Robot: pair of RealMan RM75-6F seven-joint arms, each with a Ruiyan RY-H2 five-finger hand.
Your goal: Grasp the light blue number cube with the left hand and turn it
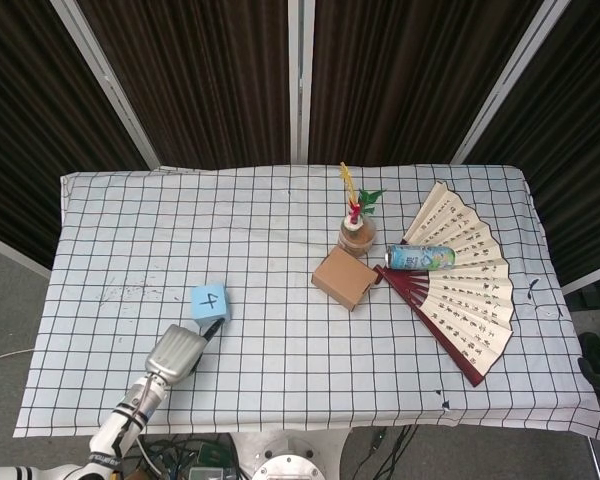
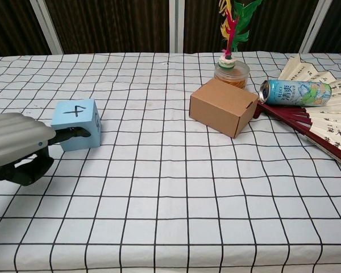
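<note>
Light blue number cube with 4 up, near-left on the checked counter; left hand just beside its near side, dark fingertips touching the front face, not yet clasping, fingers apart.

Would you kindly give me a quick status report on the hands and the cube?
Left hand at the light blue number cube, fingertips touching, no grasp yet. Right hand not in view. Cube upright, 4 on top. Nothing in the way.

Checked tablecloth covers table; on it: blue cube, cardboard box, can, fan, jar.
</note>
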